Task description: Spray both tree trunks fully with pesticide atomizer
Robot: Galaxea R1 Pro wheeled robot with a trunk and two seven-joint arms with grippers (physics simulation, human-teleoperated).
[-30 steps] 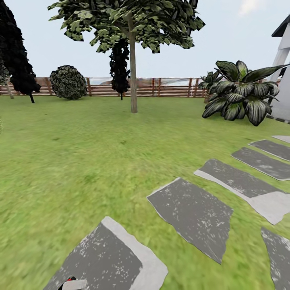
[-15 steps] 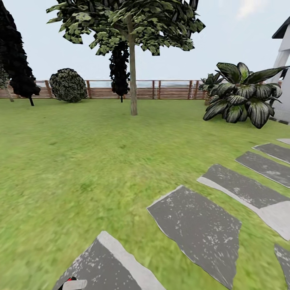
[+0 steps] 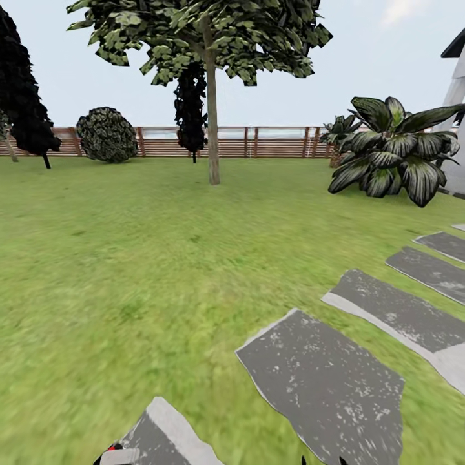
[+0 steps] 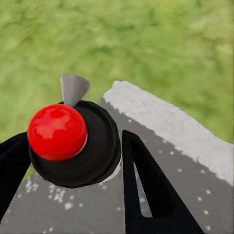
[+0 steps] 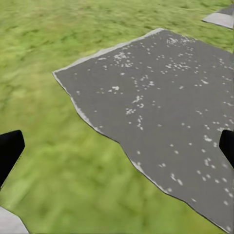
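Note:
The pesticide atomizer (image 4: 73,146), a black bottle with a red ball top and a grey nozzle, sits between the black fingers of my left gripper (image 4: 73,163), which is shut on it. Its red top (image 3: 115,447) peeks in at the bottom edge of the head view. One tree (image 3: 194,32) stands far ahead on the lawn, its pale trunk (image 3: 212,123) bare and upright. A thin pale trunk (image 3: 10,151) leans at the far left edge. No pesticide is in view. My right gripper (image 5: 117,146) is open over a grey paving slab (image 5: 161,97).
Grey stepping slabs (image 3: 323,381) run from the bottom of the head view to the right. A large-leaved bush (image 3: 394,148) and the white house corner (image 3: 452,84) stand at the right. Near-black cypresses (image 3: 26,110), a round bush (image 3: 107,134) and the slat fence (image 3: 271,142) line the back.
The whole head view has shifted: the slabs have slid down and to the right, so the camera has moved. The atomizer stays in my left gripper.

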